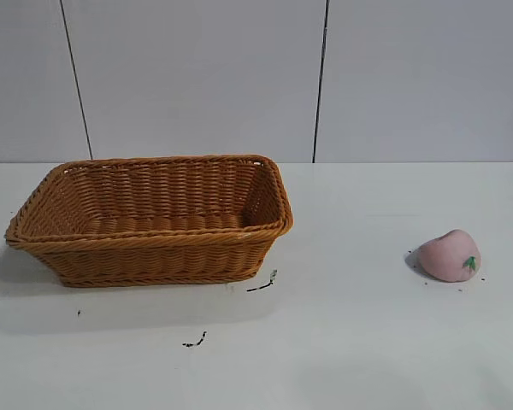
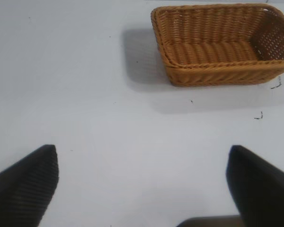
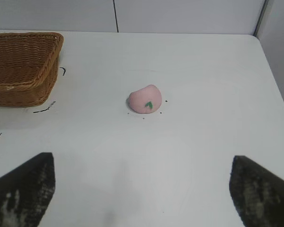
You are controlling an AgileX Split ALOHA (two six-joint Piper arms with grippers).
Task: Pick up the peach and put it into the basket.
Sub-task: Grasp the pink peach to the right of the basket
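- peach (image 1: 447,255): soft pink, small green leaf mark
- basket (image 1: 150,218): orange-brown woven wicker, braided rim
- table (image 1: 368,342): white, few black scuff marks

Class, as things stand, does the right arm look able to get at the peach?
Probably yes: the peach lies alone on bare table ahead of the open right hand, well apart from the basket.

The peach (image 1: 448,255) is a small soft-pink rounded fruit with a green leaf mark on its side, lying tilted on the white surface at about 4 o'clock in the exterior view. The basket (image 1: 154,248) (orange-brown woven wicker, rectangular, flaring sides, braided rim) stands upright and empty at about 9 o'clock, well apart from the peach, its long side facing the camera.
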